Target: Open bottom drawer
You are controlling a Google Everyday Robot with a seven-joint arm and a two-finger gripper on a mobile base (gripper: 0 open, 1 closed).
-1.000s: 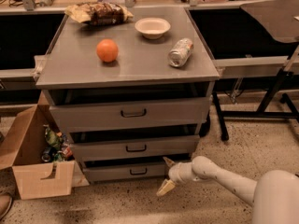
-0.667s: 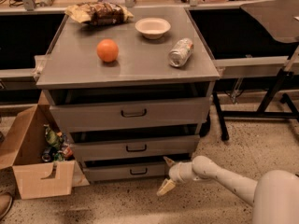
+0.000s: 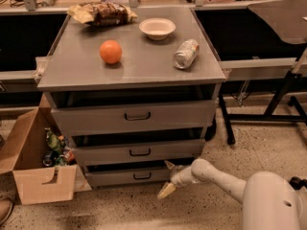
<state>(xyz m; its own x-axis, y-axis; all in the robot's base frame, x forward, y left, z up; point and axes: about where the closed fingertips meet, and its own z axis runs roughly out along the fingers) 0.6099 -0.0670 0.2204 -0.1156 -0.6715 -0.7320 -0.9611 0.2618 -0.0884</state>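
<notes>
The grey cabinet has three drawers. The bottom drawer (image 3: 125,175) is the lowest and narrowest, with a small dark pull handle (image 3: 142,176); its front sits just proud of the cabinet. My gripper (image 3: 168,178) is at the drawer's right end, near the floor. One finger points up at the drawer's top right corner and the other finger (image 3: 166,190) points down towards the floor, so the fingers are spread open and hold nothing. The white arm (image 3: 225,180) comes in from the lower right.
The middle drawer (image 3: 139,151) and top drawer (image 3: 136,116) are above. An orange (image 3: 111,51), a bowl (image 3: 157,28), a can (image 3: 185,53) and a snack bag (image 3: 103,13) lie on top. An open cardboard box (image 3: 36,169) of trash stands at the left. Table legs (image 3: 268,109) stand at the right.
</notes>
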